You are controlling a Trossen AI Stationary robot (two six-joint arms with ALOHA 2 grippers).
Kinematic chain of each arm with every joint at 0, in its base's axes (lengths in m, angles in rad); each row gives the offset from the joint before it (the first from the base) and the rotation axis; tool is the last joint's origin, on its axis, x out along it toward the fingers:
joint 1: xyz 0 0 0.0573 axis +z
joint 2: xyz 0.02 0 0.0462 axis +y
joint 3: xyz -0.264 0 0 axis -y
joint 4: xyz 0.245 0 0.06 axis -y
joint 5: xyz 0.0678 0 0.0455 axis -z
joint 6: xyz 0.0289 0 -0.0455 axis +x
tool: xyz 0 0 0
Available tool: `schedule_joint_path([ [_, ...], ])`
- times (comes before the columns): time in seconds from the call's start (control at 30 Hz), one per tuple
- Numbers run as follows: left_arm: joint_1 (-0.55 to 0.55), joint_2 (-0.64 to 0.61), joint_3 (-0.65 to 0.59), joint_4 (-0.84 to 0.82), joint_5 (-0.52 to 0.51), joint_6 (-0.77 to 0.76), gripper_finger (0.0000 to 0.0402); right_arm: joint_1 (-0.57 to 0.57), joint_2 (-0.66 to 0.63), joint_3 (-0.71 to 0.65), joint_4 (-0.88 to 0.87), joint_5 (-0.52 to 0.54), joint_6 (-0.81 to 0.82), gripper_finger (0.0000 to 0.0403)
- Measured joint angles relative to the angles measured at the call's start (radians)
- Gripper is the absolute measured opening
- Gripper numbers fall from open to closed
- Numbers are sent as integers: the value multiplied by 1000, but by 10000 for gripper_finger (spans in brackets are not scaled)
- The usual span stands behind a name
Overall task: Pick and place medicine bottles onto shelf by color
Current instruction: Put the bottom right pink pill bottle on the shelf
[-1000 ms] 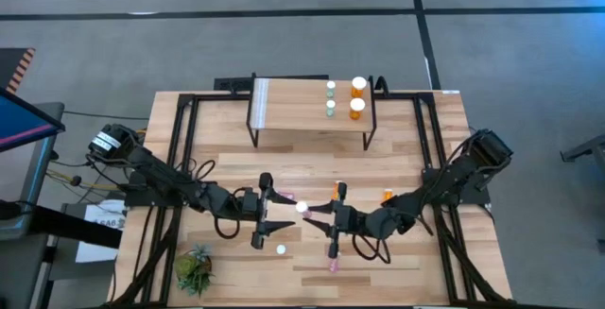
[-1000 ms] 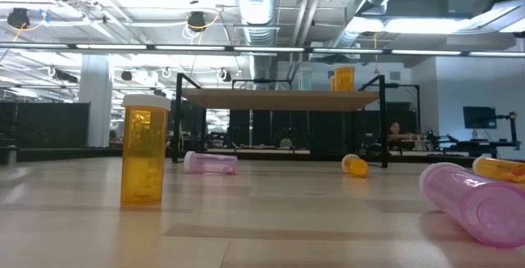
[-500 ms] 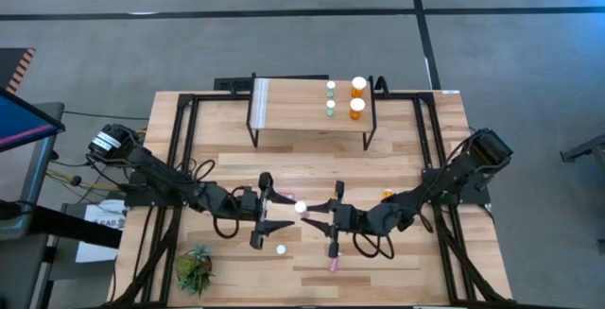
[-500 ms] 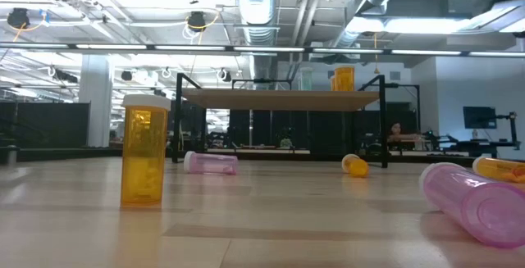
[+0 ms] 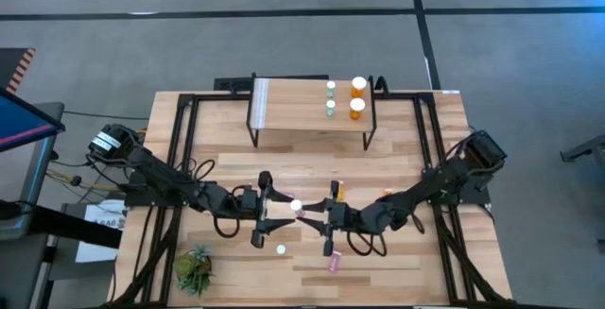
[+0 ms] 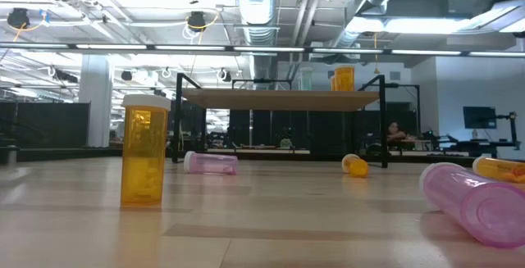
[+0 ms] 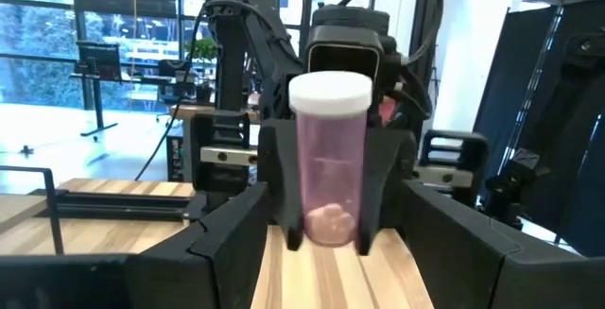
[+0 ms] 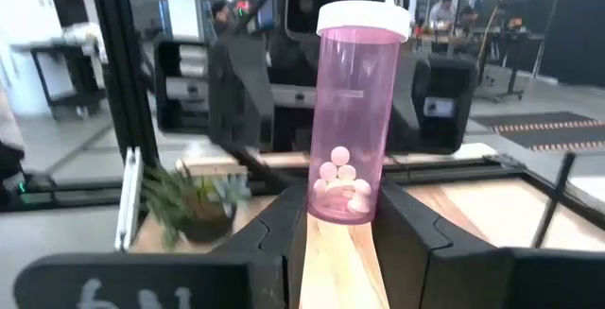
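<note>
Shelf (image 5: pixel 312 101) sits at the bench's far edge, its left half bare. Right gripper (image 5: pixel 303 216) clamps an upright pink medicine bottle (image 8: pixel 354 111) mid-bench. Left gripper (image 5: pixel 275 211) faces it, fingers (image 7: pixel 222 243) spread wide around the bottle, not touching.

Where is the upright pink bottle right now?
In the high view the pink bottle stands mid-table between the left hand and right hand, whose fingers grip it, in front of the shelf.
</note>
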Motion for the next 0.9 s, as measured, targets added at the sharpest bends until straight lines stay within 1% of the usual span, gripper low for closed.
schedule_joint_path([
  [0.13, 0, 0, 0, -1, 0, 0, 224, 0, 29, 12, 15, 0, -12, 118],
  [0.37, -1, 0, 0, -8, 0, 0, 224, 2, 22, 20, 37, 0, -34, 118],
  [0.9, 0, 0, 0, -8, -8, -8, 224, -7, 26, 20, 36, 0, -22, 118],
])
